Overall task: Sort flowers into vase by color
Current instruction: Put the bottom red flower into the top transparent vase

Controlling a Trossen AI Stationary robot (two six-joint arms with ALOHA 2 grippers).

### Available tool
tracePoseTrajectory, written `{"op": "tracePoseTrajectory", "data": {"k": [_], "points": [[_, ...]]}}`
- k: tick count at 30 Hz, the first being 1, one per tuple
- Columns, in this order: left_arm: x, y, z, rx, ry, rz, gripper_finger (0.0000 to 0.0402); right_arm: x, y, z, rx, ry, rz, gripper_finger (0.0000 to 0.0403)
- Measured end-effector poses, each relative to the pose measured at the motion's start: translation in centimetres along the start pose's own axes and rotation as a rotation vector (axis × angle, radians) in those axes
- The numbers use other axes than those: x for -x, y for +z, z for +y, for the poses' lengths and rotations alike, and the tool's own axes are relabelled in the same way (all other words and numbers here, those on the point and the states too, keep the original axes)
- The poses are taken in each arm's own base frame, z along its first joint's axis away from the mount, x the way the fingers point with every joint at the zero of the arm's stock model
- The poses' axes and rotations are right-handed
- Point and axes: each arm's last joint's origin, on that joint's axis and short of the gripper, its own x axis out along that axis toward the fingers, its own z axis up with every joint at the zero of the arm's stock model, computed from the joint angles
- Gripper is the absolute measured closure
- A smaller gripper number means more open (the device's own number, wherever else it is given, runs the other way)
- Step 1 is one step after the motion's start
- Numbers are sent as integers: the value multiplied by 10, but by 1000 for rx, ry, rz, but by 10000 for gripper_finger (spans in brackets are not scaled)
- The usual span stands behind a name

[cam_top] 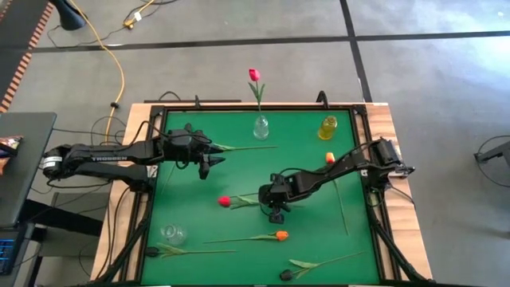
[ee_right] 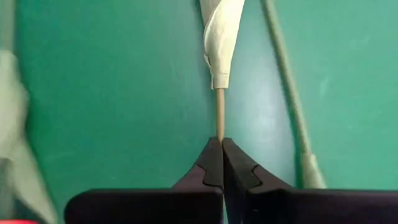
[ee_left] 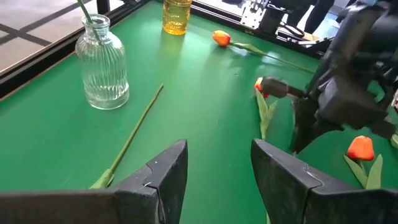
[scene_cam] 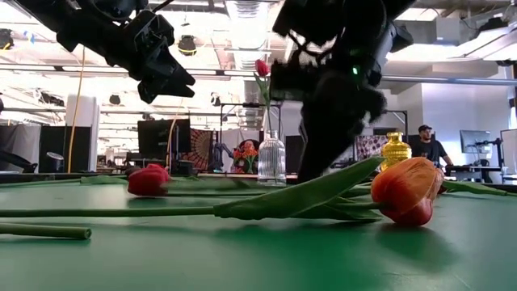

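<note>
The right gripper (cam_top: 276, 209) is lowered to the green surface (cam_top: 311, 171) near its middle, and its fingers (ee_right: 214, 163) are pressed together on the thin stem of the red tulip (cam_top: 225, 201), whose bud lies just to the gripper's left. The left gripper (cam_top: 209, 162) is held above the surface, fingers (ee_left: 163, 177) well parted and empty. Another red tulip (cam_top: 254, 76) is stood in the clear glass vase (cam_top: 260, 127). A yellow vase (cam_top: 327, 127) is set beside it. Orange tulips (cam_top: 280, 236) are laid nearer the front.
</note>
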Motion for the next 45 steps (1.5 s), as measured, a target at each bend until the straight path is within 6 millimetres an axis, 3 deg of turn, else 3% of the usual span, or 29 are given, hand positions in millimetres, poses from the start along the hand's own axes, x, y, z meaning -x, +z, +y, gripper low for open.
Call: {"op": "tracePoseTrajectory", "data": {"k": [13,21,30,38,45], "points": [[0,0,1,-8,19,-4,236,65,22,-18,-55,7,-173,386],[0,0,1,-8,20,-5,236,108,19,-40,-101,-24,-184,386],[0,0,1,-3,20,-4,236,168,19,-57,-101,-17,-428,385],[0,0,0,56,18,-4,236,216,29,-91,-49,-116,-729,385],[0,0,0,97,7,-2,236,227,50,-137,40,-116,-978,385]]}}
